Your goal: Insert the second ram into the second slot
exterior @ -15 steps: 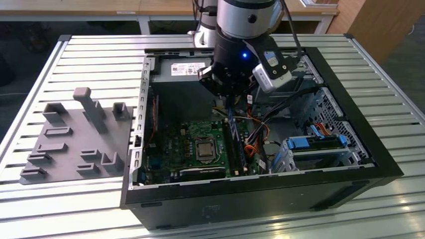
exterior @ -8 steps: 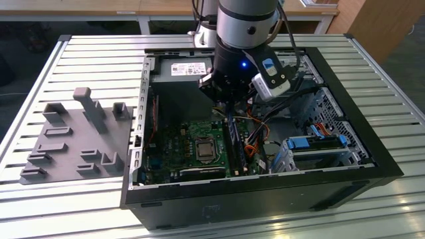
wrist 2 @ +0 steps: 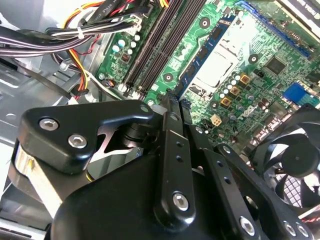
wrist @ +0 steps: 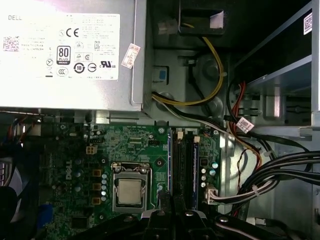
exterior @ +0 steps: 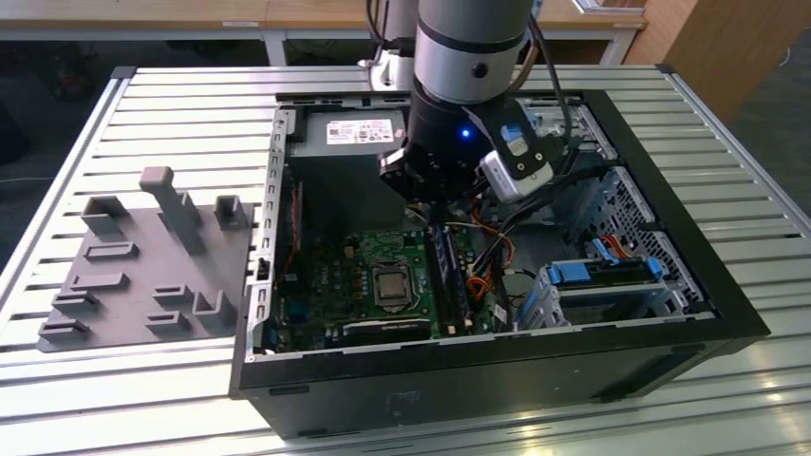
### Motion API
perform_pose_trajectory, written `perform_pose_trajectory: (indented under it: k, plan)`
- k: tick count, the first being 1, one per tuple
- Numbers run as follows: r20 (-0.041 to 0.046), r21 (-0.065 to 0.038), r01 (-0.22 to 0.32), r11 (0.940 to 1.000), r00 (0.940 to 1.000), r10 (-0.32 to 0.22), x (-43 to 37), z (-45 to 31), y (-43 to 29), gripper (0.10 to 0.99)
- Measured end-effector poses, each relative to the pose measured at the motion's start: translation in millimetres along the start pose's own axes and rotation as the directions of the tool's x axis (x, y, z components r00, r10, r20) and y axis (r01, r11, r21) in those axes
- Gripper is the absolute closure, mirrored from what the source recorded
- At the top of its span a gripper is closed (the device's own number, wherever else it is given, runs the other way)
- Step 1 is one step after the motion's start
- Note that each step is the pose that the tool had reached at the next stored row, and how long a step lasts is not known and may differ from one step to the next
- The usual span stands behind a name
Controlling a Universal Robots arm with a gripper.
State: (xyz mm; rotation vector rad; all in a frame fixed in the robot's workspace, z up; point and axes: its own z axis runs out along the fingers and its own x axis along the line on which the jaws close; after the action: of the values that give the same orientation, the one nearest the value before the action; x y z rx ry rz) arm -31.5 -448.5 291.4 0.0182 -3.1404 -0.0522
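Blue second ram (wrist 2: 205, 62) is seen held in the gripper above the board, beside the CPU socket (wrist 2: 220, 70), upper centre of the second wrist view.
Gripper (wrist 2: 175, 102) is placed at the stick's lower end; the jaws are closed on it.

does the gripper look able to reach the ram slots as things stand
Probably yes: the gripper hangs close above the ram slots, the case is open on top, and the cables lie beside the slots, not across them.
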Motion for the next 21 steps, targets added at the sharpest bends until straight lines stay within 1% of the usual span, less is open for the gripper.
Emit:
perform_pose_trajectory:
  k: [9, 16, 21]
  plan:
    - [0.0000, 0.000, 0.000, 1.0000, 1.0000, 0.000, 0.0, 4.1, -0.2, 0.953]
    - [0.0000, 0.000, 0.000, 1.0000, 1.0000, 0.000, 0.0, 9.3, -0.3, 0.953]
    - [-0.0001, 0.000, 0.000, 1.0000, 1.0000, 0.000, 0.0, 11.5, -0.4, 0.953]
